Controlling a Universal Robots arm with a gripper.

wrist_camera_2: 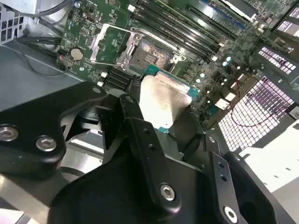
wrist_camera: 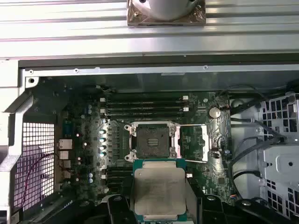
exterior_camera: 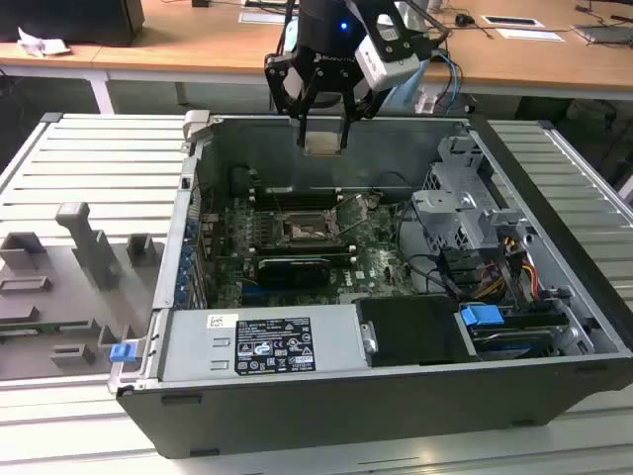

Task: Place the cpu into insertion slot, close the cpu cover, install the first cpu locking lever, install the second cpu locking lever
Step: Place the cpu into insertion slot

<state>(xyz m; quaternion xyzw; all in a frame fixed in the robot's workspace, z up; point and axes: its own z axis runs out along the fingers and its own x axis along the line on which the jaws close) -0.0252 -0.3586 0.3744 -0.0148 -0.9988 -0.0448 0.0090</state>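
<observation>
Cpu (exterior_camera: pixel 323 144): flat square chip with a pale tan-silver face; a green rim shows in the first wrist view. Gripper (exterior_camera: pixel 323 131) pinches it by two opposite edges. It hangs over the open computer case (exterior_camera: pixel 396 396), well above the green circuit board (wrist_camera: pixel 196 116).

Case sits on a ribbed grey metal table (exterior_camera: pixel 99 158), with wooden desks (exterior_camera: pixel 198 45) behind.

Exterior view takes in grey moulded fixtures (exterior_camera: pixel 89 247) on its left. First wrist view gives the insertion slot (wrist_camera: pixel 152 140) bare, the cpu cover (wrist_camera: pixel 194 143) swung open beside it, and memory slots (wrist_camera: pixel 145 105) beyond.
</observation>
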